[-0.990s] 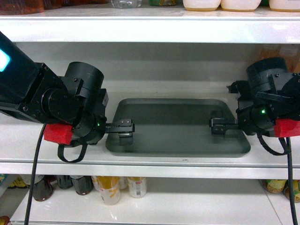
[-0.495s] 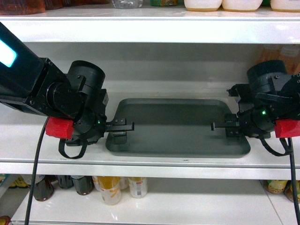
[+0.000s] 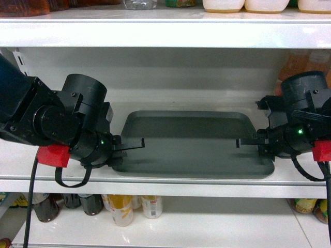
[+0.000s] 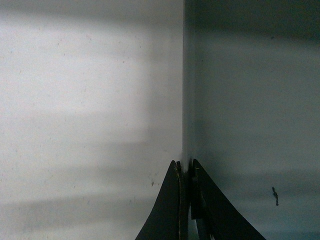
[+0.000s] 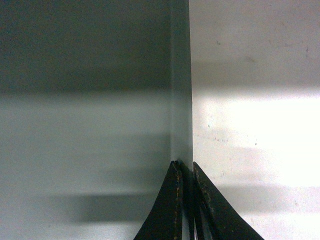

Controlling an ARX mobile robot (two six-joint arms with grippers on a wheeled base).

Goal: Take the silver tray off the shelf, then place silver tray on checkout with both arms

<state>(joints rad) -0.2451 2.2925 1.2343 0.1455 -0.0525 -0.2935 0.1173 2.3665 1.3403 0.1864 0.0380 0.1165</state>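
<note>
The silver tray [image 3: 191,147], flat and grey-green, lies lengthwise on the white shelf [image 3: 165,184]. My left gripper [image 3: 135,143] is shut on the tray's left rim, and my right gripper [image 3: 244,142] is shut on its right rim. In the left wrist view the left gripper [image 4: 186,164] pinches the thin upright rim, with the tray [image 4: 250,100] to the right and the shelf board [image 4: 90,100] to the left. The right wrist view mirrors this: the right gripper [image 5: 184,165] clamps the rim, tray [image 5: 85,125] on the left, shelf [image 5: 255,125] on the right. The checkout is out of view.
An upper shelf board [image 3: 165,33] with jars and bottles hangs close above the tray. Bottles and cans [image 3: 121,206] stand on the lower shelf. A slotted upright [image 3: 18,54] stands at the back left.
Both grippers have slid outward to the tray's side rims and shut on them. The tray has shifted slightly toward the shelf's front edge, and the left arm has dropped lower and leftward.
</note>
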